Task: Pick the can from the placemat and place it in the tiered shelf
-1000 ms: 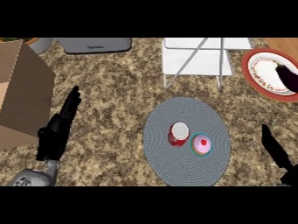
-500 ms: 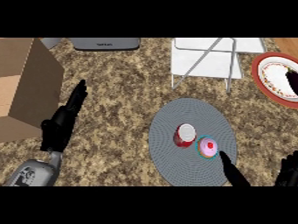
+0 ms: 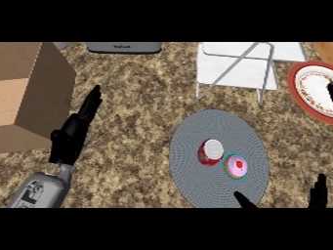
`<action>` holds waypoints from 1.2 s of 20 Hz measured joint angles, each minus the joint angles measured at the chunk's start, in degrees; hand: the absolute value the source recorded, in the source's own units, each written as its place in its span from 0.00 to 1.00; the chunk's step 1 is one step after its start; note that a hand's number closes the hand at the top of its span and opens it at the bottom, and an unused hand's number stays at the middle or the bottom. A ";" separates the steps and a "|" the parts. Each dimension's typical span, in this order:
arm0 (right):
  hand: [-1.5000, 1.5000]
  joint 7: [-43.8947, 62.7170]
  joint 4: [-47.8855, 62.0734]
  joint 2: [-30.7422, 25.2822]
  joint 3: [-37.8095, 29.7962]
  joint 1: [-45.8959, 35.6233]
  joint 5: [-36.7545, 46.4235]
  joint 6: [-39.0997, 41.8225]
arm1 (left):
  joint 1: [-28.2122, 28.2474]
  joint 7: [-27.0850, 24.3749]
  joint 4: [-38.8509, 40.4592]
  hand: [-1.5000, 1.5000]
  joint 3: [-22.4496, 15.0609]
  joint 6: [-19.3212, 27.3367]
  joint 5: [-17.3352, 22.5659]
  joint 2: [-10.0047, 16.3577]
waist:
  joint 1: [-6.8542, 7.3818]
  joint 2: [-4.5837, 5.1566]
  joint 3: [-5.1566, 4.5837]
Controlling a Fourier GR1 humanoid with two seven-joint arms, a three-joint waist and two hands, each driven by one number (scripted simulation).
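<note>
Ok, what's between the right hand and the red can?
In the head view, a small pink round item sits on the round grey placemat between the right hand and the red can.

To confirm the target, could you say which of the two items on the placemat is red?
The can, red-sided with a white top, is the left one; the item right of it is pink with a teal rim.

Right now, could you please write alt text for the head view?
A red can stands on a grey placemat beside a pink object, the tiered shelf beyond. The open left hand is beside a cardboard box; the right hand shows at the lower edge.
</note>
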 measured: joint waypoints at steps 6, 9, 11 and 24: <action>0.00 14.91 -2.84 -1.70 1.96 1.34 10.32 14.92 | -1.06 0.16 0.44 0.50 -0.36 -0.06 -0.65 -0.47 | 0.70 0.36 -0.15; 0.00 23.49 -5.16 -1.17 2.53 -0.13 16.10 23.03 | -1.24 0.16 0.72 0.50 -0.73 -0.07 -0.86 -1.04 | 0.96 0.34 -0.16; 0.00 29.19 -7.13 -0.02 3.14 -2.01 20.05 28.60 | -1.01 -0.21 0.78 0.50 -0.82 -0.29 -0.96 -1.05 | 1.12 0.22 -0.14; 0.00 46.39 -6.58 4.76 7.88 -24.00 32.88 46.82 | -1.14 -0.51 2.04 0.50 0.90 -1.14 -0.71 -1.47 | 0.28 -0.43 0.25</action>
